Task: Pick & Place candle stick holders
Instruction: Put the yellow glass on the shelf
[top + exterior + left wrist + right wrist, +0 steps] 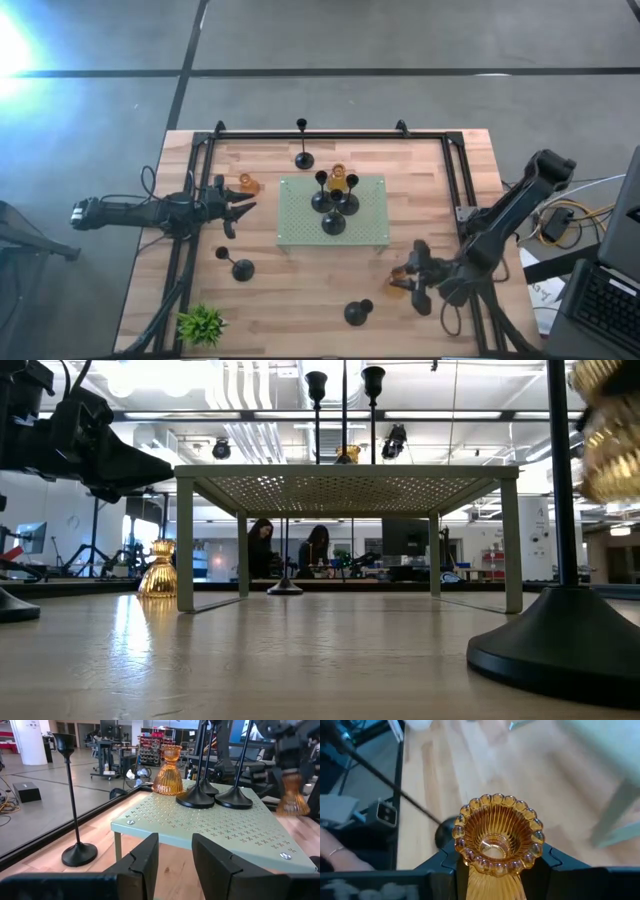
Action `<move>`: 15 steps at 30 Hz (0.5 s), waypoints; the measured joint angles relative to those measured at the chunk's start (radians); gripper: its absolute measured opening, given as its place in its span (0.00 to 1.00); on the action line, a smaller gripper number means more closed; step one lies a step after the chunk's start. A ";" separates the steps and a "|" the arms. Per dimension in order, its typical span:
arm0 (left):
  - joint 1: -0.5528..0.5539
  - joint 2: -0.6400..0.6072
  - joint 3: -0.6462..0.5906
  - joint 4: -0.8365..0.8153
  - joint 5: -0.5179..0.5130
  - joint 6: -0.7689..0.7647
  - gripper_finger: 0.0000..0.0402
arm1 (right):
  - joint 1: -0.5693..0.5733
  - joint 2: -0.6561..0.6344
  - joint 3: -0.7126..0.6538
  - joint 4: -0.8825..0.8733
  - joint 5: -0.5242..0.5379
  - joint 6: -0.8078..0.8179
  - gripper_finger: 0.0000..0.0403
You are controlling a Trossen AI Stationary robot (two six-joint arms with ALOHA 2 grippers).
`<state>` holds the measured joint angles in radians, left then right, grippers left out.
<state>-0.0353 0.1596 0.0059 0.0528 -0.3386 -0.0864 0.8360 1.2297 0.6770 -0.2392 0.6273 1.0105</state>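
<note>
A pale green perforated stand (372, 225) sits mid-table. On it are three black holders (333, 222) and one amber glass holder (338, 179), which also shows in the left wrist view (168, 770). A second amber holder (247, 184) stands on the wood just beyond my left gripper (240, 207), which is open and empty and faces the stand's left edge (175, 855). My right gripper (405, 281) is shut on a third amber holder (496, 835), right of the stand and toward the near edge. Black holders stand on the table far (303, 158), near left (241, 268) and near middle (357, 313). My right gripper pinches the amber holder between its two fingers (445, 865), on the ribbed body (492, 885) just below the beaded rim. The fingers come from the table's right, one on each side. The holder is upright with its cup up, lifted clear of the table (610, 435).
A small green plant (202, 323) stands at the near left corner. A black rail frame (310, 134) runs along the table's far edge and sides. Bare wood lies between the stand and the near edge. People are at desks in the room behind (262, 545).
</note>
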 joint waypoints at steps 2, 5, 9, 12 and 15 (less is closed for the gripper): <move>0.000 0.000 0.000 0.000 0.000 0.000 0.30 | -0.007 -0.047 0.022 -0.074 0.040 -0.037 0.30; 0.000 0.000 0.000 0.000 0.000 0.000 0.30 | -0.038 -0.100 0.045 -0.141 0.086 -0.086 0.30; 0.000 0.000 0.000 0.000 0.000 0.000 0.30 | -0.108 -0.130 0.050 -0.181 0.103 -0.126 0.30; 0.000 0.000 0.000 0.000 0.000 0.000 0.30 | -0.160 -0.137 0.051 -0.173 0.098 -0.159 0.30; 0.000 0.000 0.000 0.000 0.000 0.000 0.30 | -0.193 -0.136 0.067 -0.173 0.094 -0.188 0.30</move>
<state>-0.0353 0.1596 0.0059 0.0528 -0.3386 -0.0864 0.6429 1.0936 0.7443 -0.4125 0.7209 0.8222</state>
